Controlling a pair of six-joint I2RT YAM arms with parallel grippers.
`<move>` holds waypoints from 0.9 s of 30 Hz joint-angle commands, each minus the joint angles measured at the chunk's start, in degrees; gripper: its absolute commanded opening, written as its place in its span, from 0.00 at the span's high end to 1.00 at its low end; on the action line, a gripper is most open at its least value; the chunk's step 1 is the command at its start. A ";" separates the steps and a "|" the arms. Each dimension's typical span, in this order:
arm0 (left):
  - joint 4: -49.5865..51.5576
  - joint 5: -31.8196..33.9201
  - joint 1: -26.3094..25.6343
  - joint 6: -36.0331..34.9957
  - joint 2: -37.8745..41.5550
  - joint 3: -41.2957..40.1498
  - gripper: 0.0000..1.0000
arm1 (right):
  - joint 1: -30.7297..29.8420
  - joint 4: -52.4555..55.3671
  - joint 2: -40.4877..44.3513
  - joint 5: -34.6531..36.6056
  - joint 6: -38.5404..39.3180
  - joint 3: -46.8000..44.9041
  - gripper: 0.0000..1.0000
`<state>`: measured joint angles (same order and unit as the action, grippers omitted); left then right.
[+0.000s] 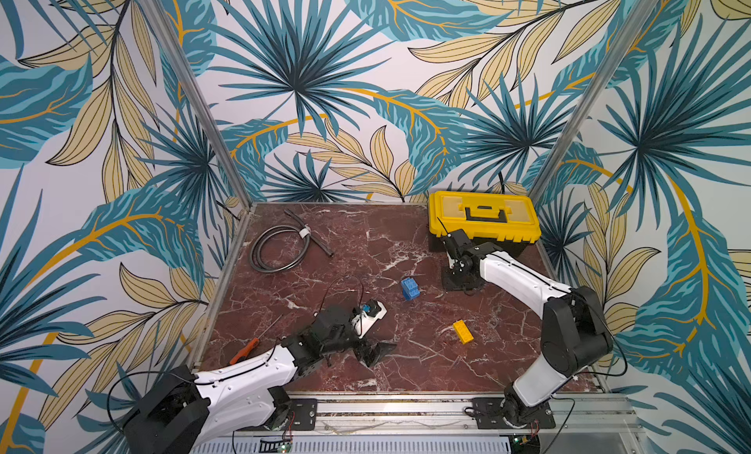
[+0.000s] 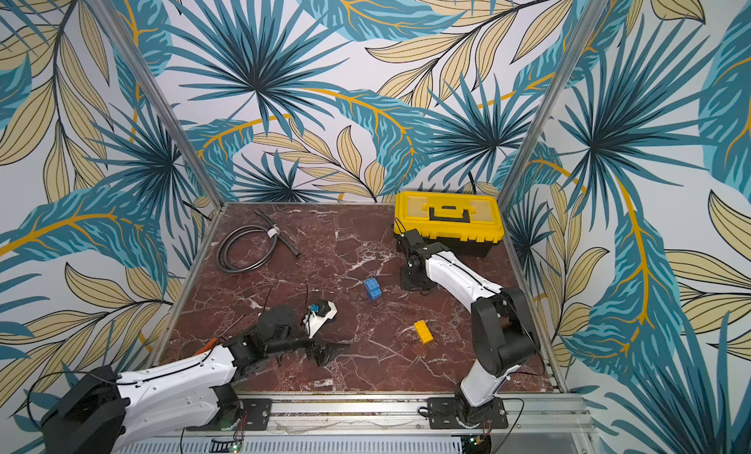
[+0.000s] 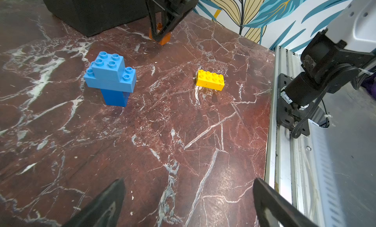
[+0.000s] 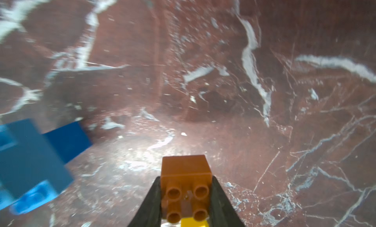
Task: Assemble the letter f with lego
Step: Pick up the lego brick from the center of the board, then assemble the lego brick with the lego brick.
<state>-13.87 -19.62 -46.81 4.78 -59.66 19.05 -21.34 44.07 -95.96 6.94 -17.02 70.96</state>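
Tabletop scene, both top views and 2 wrist views. The table (image 1: 325,236) is a glossy red-brown marble slab with white veins.

(a) The blue stack (image 1: 410,288) stands upright near the middle of the table. It is 3 smooth plastic bricks: a dark blue square brick (image 3: 115,97) at the base, a long light blue brick (image 3: 109,83) laid across it with 2 round studs bare at each end, and a light blue square brick (image 3: 107,68) with 4 studs on top.

(b) The yellow brick (image 3: 210,80), a long block with 8 studs, lies flat and studs up. It is well apart from the stack, toward the front rail.

(c) The right gripper (image 4: 186,181) is clamped on the flat sides of the orange brick (image 4: 184,167), a small amber cube with 4 studs facing the wrist camera. It sits low over the table in front of the toolbox; whether the brick touches the marble cannot be told.

(d) The left gripper (image 3: 188,181) has its dark fingers spread wide, with only marble between them.

(e) Surroundings: a yellow toolbox (image 1: 483,216) with a black handle, a coiled dark hose (image 1: 280,244), and a screwdriver (image 1: 244,351) with an orange handle.
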 commanded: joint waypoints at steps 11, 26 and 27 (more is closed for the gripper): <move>-0.55 11.02 -0.13 3.49 12.25 -6.10 0.01 | -6.94 10.37 -2.49 -2.08 5.40 12.36 0.76; -0.55 13.44 -0.20 4.28 12.58 -7.70 0.01 | -12.17 12.48 -8.73 -4.92 8.02 19.86 0.76; -0.55 13.31 -0.13 4.28 12.55 -7.71 0.01 | -12.48 12.72 -9.20 -4.85 8.26 20.28 0.76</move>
<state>-13.91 -6.59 -46.81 8.60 -47.00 11.64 -33.10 54.43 -103.59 2.90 -10.13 90.28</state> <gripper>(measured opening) 0.995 0.348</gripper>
